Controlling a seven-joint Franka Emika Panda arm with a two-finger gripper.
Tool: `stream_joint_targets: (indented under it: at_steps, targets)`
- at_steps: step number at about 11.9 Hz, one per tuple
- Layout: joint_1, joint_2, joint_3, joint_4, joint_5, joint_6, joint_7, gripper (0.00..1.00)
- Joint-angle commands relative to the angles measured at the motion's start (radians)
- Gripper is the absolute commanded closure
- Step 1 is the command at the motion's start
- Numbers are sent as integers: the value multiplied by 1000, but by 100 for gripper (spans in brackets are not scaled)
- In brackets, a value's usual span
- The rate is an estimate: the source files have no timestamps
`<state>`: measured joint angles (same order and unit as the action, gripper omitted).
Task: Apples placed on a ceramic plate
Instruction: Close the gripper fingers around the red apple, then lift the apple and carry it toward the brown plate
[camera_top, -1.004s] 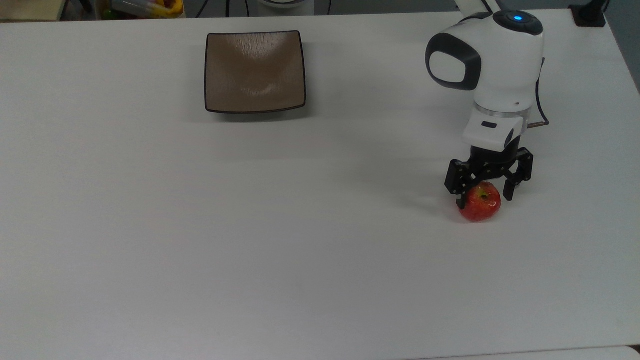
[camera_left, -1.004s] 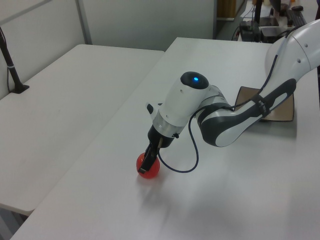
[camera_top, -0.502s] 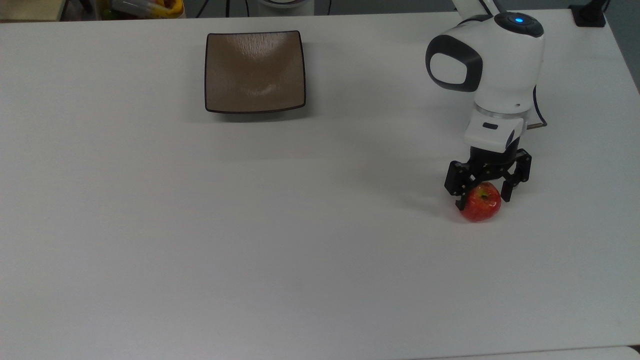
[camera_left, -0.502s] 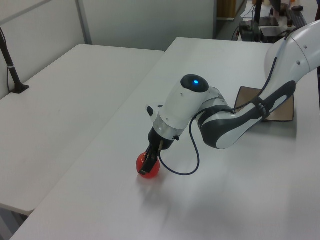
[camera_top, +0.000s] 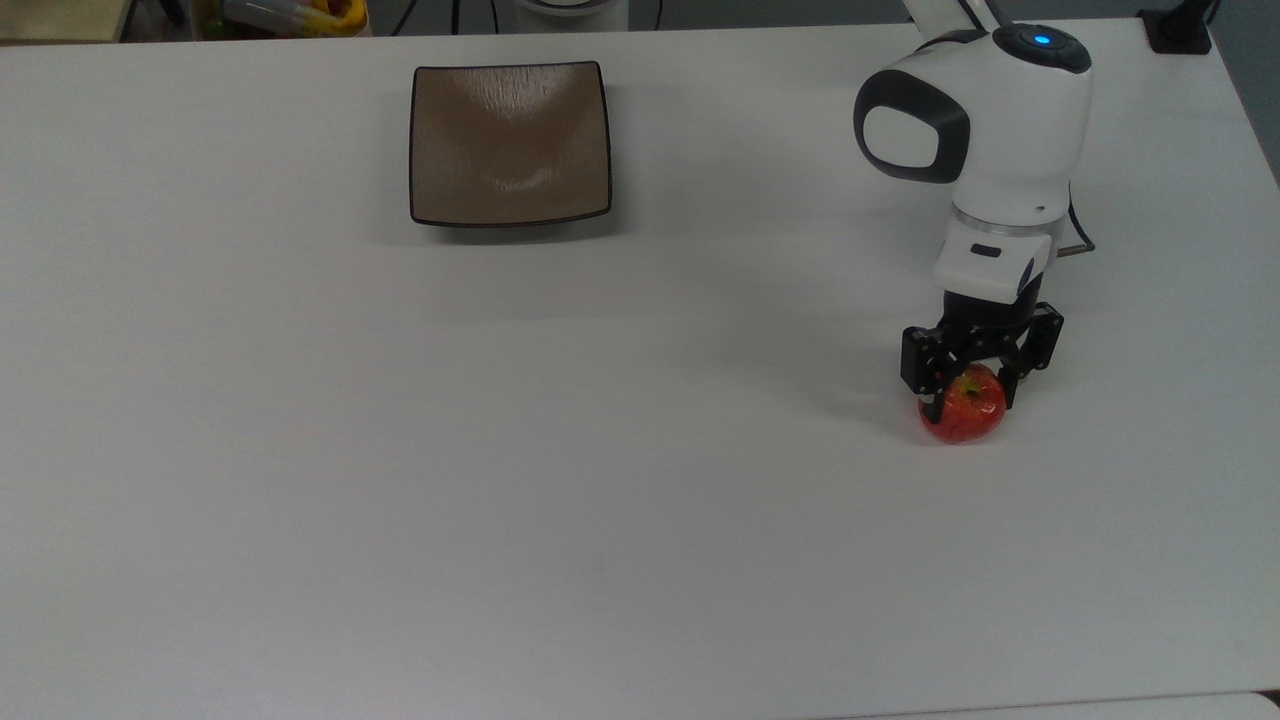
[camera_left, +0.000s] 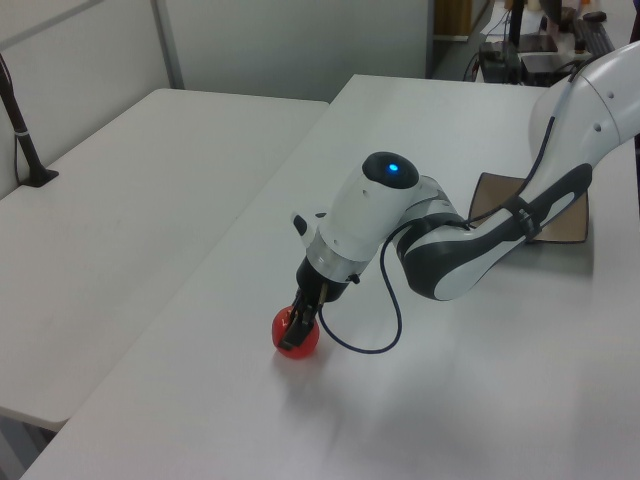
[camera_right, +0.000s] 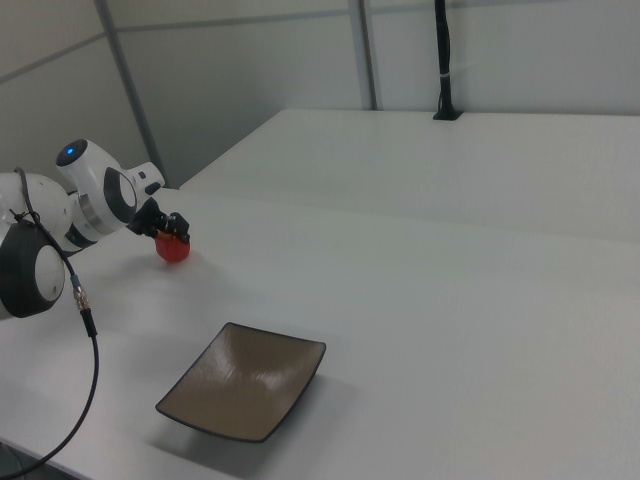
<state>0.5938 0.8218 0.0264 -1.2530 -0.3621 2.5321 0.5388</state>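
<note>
Top view puts the apple (camera_top: 963, 408) on the bare table (camera_top: 600, 500), over at the top view's right, sitting right between the two black fingers of the gripper (camera_top: 970, 390), which comes down on it at a slant from above. The fingers hug its flanks, so it looks gripped or near enough, though it hasn't left the table. It's round, so there's no long axis to fuss over. From here the plate (camera_top: 510, 143) lies well apart, toward the top view's upper left, and it's empty, so I'd guess a lift and a long carry come next. Compared with a second ago the fingers have drawn in closer around the apple; they stood noticeably wider then.
</note>
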Motion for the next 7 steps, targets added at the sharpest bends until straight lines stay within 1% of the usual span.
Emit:
stream_joint_targets:
  at_steps: [1, 2, 5, 7]
  targets:
    - [-6, -56, 10, -37, -17, -6, 29, 86]
    - [-18, -97, 12, -51, -3, -13, 30, 86]
    - [-43, -222, 26, -94, 9, -91, 30, 86]
    - [-80, -336, 50, -149, 52, -139, 27, 86]
